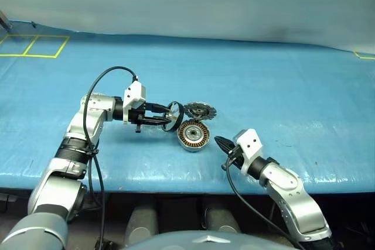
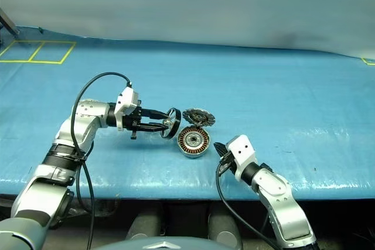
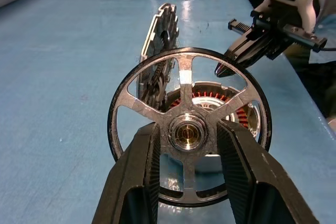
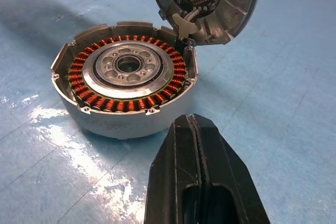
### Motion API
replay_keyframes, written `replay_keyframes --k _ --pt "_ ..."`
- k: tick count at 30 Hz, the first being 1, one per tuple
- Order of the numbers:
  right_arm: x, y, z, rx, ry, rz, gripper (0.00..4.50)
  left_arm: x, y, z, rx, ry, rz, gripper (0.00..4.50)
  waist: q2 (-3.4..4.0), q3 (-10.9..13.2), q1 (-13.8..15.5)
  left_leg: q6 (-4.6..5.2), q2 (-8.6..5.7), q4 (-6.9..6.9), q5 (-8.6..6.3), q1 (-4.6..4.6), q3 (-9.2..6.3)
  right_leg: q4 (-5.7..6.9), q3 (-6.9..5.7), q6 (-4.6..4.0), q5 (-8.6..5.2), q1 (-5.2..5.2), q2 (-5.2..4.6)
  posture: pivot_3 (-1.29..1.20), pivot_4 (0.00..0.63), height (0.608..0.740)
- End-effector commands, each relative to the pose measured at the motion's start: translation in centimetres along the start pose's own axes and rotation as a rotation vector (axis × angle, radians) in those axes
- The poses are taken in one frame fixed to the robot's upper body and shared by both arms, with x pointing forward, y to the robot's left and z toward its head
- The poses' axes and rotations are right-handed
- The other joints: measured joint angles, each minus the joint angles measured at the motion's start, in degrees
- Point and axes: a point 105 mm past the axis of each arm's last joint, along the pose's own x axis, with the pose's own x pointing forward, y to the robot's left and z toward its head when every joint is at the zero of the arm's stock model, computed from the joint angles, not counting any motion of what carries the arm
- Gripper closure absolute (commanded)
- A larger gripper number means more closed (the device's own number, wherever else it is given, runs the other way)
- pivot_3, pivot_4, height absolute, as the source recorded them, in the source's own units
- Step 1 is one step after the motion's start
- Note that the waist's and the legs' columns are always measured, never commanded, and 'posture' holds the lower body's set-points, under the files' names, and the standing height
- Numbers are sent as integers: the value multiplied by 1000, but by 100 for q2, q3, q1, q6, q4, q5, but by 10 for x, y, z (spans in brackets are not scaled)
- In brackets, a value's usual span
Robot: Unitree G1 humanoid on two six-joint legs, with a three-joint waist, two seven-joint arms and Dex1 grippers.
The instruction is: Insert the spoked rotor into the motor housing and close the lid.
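My left gripper (image 1: 166,116) is shut on the hub of the spoked rotor (image 3: 186,77), a black-rimmed silvery wheel held on edge just left of the motor housing (image 1: 193,135). The housing rests on the blue table with its copper windings (image 4: 126,106) and silvery centre showing. The lid (image 1: 200,110) stands tilted open at the housing's far edge, joined to it there. My right gripper (image 1: 222,143) is shut and holds nothing. It hovers just right of the housing, pointing at it.
A blue mat (image 1: 281,98) covers the table. Yellow tape squares (image 1: 35,45) mark the far left corner. The table's front edge (image 1: 176,187) runs close below the housing. Black cables loop along both arms.
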Motion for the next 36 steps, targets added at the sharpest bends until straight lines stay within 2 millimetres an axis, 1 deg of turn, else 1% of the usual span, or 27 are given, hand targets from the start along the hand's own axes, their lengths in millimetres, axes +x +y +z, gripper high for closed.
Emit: replay_keyframes --k 1,11,18,22,32,36 --pt "-5 -3 8 -7 -37 -13 4500 5 -1 18 62 -16 -57 2966 0 0 1 0 0 0 0 0 -1 0 0 0 0 -1 0 0 150 740" --pt "-8 -3 5 11 -36 -8 4500 20 -3 16 83 30 -145 2966 0 0 3 0 0 1 0 0 -1 0 1 0 0 1 0 0 150 740" --pt "-8 -2 5 7 -37 -12 4500 35 0 10 129 85 -163 2966 -1 1 7 0 -1 2 0 0 -1 0 0 0 0 1 1 0 150 740" --pt "-7 -1 4 7 -37 -14 4500 42 3 9 137 79 -166 2966 -1 1 19 0 -2 3 0 -2 -1 -1 1 0 0 2 0 0 150 740" --pt "-5 1 2 10 -32 -16 4500 50 6 13 152 61 -172 2966 -1 1 31 0 -3 3 0 -5 -4 -2 0 1 0 2 0 0 150 740" --pt "-5 1 1 8 -31 -19 4500 48 3 17 150 46 -192 2966 -2 1 29 0 -3 4 0 -5 -4 -2 0 1 1 2 0 0 150 740"
